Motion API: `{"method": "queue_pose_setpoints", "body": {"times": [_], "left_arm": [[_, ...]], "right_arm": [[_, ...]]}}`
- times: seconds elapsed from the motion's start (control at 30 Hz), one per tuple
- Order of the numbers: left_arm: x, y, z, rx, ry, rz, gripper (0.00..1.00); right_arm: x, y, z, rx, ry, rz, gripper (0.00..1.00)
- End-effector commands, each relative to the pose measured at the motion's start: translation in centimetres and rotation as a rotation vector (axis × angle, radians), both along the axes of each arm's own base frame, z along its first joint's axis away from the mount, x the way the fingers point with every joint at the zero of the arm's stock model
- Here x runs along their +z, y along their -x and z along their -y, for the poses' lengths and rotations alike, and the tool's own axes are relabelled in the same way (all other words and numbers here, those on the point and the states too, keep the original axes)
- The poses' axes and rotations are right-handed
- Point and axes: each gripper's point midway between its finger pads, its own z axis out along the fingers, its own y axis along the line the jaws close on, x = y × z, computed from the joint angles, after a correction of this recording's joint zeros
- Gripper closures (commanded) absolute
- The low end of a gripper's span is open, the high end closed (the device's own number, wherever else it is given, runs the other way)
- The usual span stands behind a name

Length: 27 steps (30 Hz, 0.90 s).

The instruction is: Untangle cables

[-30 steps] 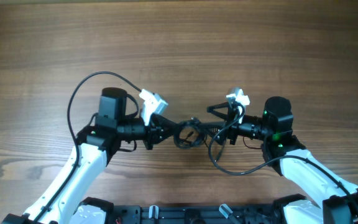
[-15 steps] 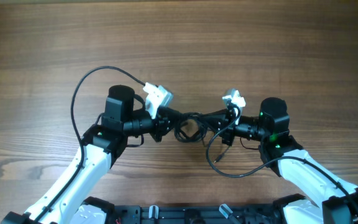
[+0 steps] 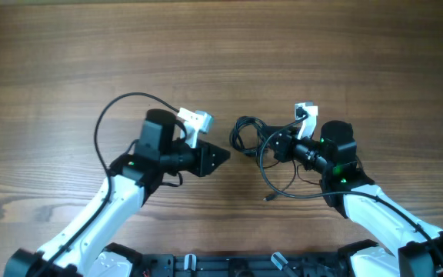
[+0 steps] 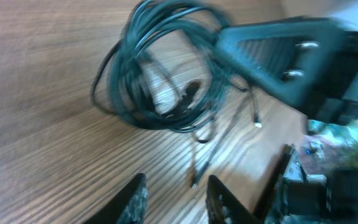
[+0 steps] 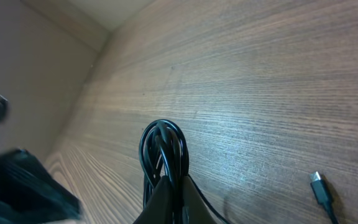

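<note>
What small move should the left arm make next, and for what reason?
Probably the left gripper should reach forward and pinch one outer loop of the thin black coiled cables. Its jaws stand apart and empty near the bunch, while the right gripper is shut on that bunch, which looks tangled.

l pincer (image 4: 174,190) parted near blurry clump of cables (image 4: 143,68).

One looped bundle of thin black cables (image 3: 244,132), its cords too tangled to count. Two white arms (image 3: 106,208), each with one claw: left claw (image 3: 220,157), right claw (image 3: 274,145). One desk (image 3: 221,46).
</note>
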Motion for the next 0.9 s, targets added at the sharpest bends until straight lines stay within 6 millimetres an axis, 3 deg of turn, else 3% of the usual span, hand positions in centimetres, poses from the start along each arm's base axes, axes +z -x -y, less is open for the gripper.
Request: {"method": "queue_pose_setpoints", "body": {"times": [0.0,0.17,0.33,0.5,0.87], "left_arm": [[-2.0,-2.2,-0.2,0.234,-0.050,-0.130,0.57],[-2.0,-3.4,2.7,0.251,0.039,-0.136,0.46],[-3.2,-3.3,5.2,0.194,0.050,-0.108,0.51],[-5.7,-3.3,5.0,0.228,-0.022,-0.125,0.60],[-6.6,-2.8,4.5,0.266,-0.036,-0.198,0.62]], "right_arm": [[-0.3,-0.2,0.2,-0.032,-0.020,-0.036,0.96],[-0.2,-0.2,0.1,-0.033,-0.031,-0.047,0.96],[0.3,0.1,-0.4,0.001,-0.060,-0.042,0.96],[0.4,0.2,-0.5,-0.002,-0.073,-0.052,0.96],[0.4,0.2,-0.5,0.002,-0.072,-0.050,0.96]]}}
